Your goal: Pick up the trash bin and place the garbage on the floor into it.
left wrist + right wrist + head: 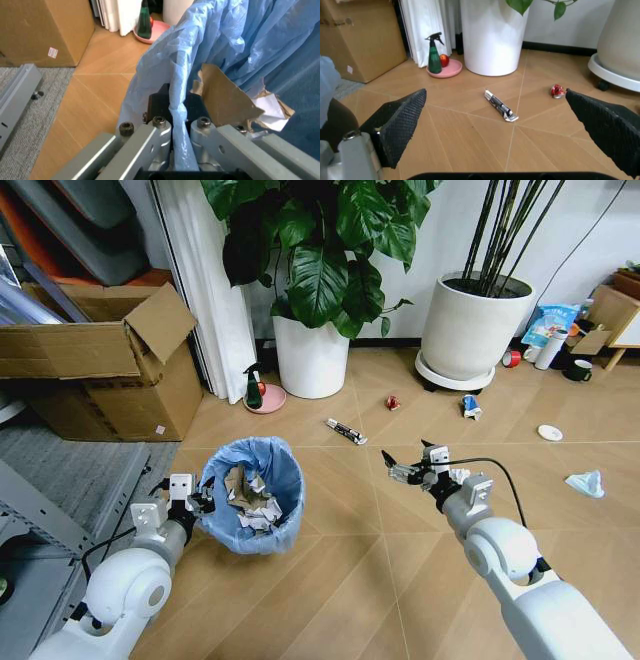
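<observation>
Nearest, at lower left: left gripper (192,498) clamped shut on the rim of the bin (252,493), fingers (155,129) pinching a fold of blue liner (240,45) against the wall, as the left wrist view makes plain. Inside the bin: crumpled paper (250,498) and a scrap of brown card (225,99). Risk here: a grip mostly on thin plastic, so a likely slip or tear of the liner under the bin's weight, or a tilt that spills the paper back onto the floor (340,580). Across at right, at about the same depth: right gripper (412,463) held above the floor with jaws spread wide and nothing between them, aimed in its wrist view at a tube (500,106) lying flat on the wood. Risk there: a slim, flat thing hard to catch from above, apt to skid or roll away from closing fingers, or fingertips jamming into the floor on too deep a descent. Farther out: a red wrapper (393,402), a blue-and-white wad (470,406), a white lid (549,433) and a blue mask (586,483), all well apart from one another and from the bin, so a long reach or a drive needed for each, with the held bin liable to swing or knock something. Farthest: the white pot (311,356) and the larger pot (473,328) near the wall, plus a spray bottle (252,387) on a pink dish (267,398), all easy to bump on a wide arm sweep.
</observation>
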{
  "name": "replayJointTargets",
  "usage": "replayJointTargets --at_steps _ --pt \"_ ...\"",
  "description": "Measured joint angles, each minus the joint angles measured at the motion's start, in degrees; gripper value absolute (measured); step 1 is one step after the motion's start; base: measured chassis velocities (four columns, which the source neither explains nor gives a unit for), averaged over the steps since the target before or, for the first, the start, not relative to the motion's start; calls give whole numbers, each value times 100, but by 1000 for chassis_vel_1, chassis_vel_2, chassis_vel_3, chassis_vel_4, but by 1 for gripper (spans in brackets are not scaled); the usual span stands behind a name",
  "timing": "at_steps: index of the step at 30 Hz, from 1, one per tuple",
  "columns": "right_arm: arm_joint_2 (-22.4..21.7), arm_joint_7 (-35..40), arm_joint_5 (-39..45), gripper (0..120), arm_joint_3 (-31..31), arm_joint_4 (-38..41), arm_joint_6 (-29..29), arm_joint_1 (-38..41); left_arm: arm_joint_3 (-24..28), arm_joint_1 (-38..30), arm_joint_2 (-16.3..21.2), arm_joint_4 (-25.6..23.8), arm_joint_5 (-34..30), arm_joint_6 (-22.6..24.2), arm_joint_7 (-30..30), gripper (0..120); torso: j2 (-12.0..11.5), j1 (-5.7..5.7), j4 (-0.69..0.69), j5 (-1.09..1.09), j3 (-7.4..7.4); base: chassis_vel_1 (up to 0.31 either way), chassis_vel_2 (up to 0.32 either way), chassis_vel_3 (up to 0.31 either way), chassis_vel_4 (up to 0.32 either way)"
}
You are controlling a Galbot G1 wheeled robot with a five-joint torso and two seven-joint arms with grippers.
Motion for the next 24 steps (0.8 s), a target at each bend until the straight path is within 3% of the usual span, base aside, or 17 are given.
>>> replayJointTargets --at_steps 8,24 --pt "48 3 -92 100 23 -7 34 -163 5 25 -32 -16 49 -27 16 0 0 1 -2 -1 1 -165 139 150 -171" --pt "77 4 -127 100 20 -63 37 -192 -1 109 -41 -62 126 -70 62 0 0 1 -1 -1 2 -235 228 242 -231"
